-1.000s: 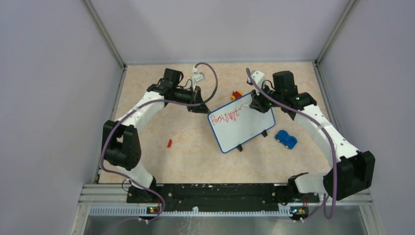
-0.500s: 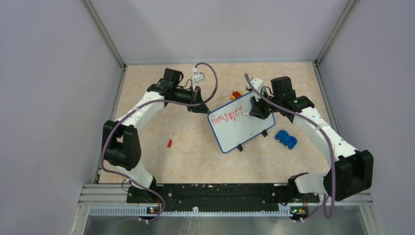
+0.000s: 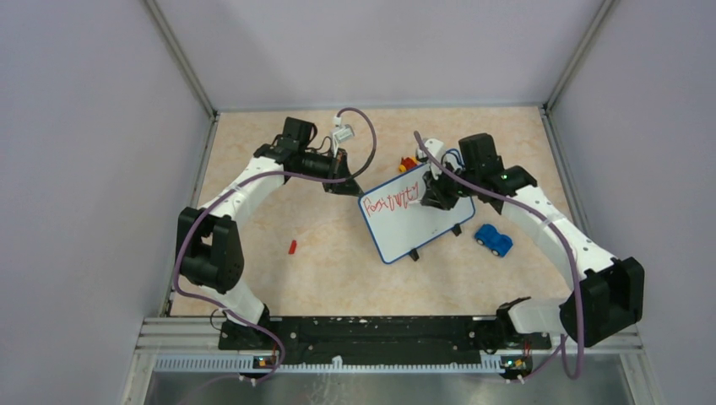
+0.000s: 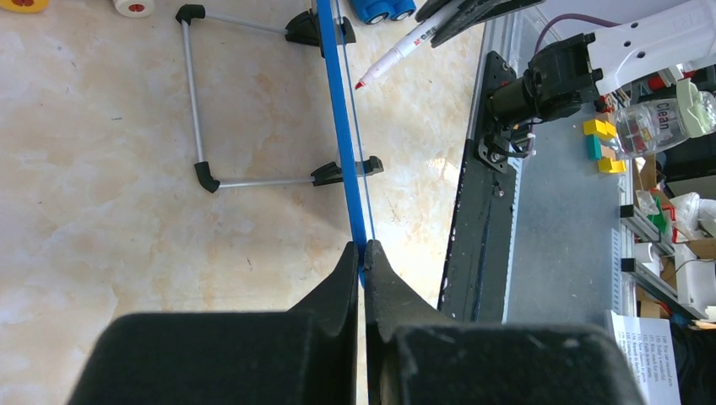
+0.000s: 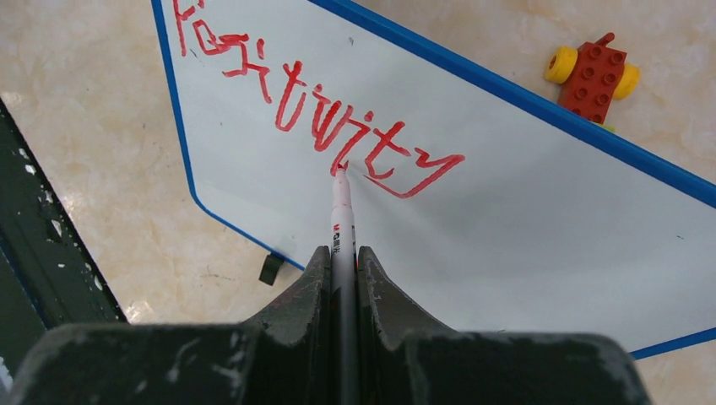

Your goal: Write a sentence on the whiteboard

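Pale lilac walls box in a beige marbled tabletop (image 3: pixel 321 278), and the work sits just right of its middle. Your right gripper (image 5: pixel 342 253) has its jaws closed tight on a white marker (image 5: pixel 341 215), which juts toward 12 o'clock in the right wrist view. Its red tip sits at the lower edge of the sentence (image 5: pixel 329 118), which so far reads only "Positivity". I cannot tell whether the tip presses the surface or hangs just off it. Your left gripper (image 4: pixel 363 253) is pinched shut on the blue rim of the whiteboard (image 5: pixel 523 219), steadying it on its wire stand (image 4: pixel 198 93).

For the next word, I judge you should lift clear and shift to the blank white at 4 o'clock of the written word in that wrist view. Press lightly there: the board leans on thin legs, so push into the left grip, not past it. Make slow, large strokes, since the letters are uneven.

From the board in the top view:
- A blue toy car (image 3: pixel 493 240) lies near at 4 o'clock, close to the right forearm's sweep.
- A red-and-yellow brick toy (image 5: pixel 591 72) sits just beyond the rim at 12 o'clock.
- A small red piece (image 3: pixel 292 247) lies well apart at 9 o'clock.
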Robot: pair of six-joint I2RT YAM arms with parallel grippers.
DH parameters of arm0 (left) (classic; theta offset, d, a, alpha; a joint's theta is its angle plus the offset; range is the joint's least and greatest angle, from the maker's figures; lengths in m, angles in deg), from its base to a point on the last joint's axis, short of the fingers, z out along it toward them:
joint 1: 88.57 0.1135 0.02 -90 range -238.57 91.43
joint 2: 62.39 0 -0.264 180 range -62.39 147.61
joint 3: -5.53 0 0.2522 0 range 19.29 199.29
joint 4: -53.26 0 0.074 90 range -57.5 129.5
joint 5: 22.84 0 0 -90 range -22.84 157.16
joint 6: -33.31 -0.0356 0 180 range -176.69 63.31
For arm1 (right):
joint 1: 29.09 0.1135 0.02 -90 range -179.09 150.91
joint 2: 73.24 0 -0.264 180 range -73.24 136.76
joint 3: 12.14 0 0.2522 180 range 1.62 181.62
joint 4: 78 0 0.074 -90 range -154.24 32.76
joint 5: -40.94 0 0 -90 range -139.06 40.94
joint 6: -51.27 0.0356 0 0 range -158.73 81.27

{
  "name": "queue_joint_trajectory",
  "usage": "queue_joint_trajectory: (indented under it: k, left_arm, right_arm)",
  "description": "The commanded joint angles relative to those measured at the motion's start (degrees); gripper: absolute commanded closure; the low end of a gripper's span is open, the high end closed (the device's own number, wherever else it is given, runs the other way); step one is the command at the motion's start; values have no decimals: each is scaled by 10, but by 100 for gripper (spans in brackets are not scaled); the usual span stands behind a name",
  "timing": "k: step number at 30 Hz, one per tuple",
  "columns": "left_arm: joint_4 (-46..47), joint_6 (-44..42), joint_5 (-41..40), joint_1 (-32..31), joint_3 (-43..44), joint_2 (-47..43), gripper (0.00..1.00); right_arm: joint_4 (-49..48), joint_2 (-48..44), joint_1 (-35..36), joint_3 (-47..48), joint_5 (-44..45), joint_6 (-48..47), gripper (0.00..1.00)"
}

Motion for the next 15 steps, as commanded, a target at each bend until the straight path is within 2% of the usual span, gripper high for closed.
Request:
queue_joint_trajectory:
  k: [1, 9, 15]
  left_arm:
    - [-6, -18, 7, -10, 20, 9, 100]
    - [-13, -27, -5, -10, 44, 29, 100]
    - [-15, -25, -15, -10, 64, 45, 100]
  right_arm:
    - [6, -31, -8, 40, -40, 4, 100]
    - [20, -41, -81, 31, -89, -12, 100]
    - [22, -47, -99, 26, -93, -19, 100]
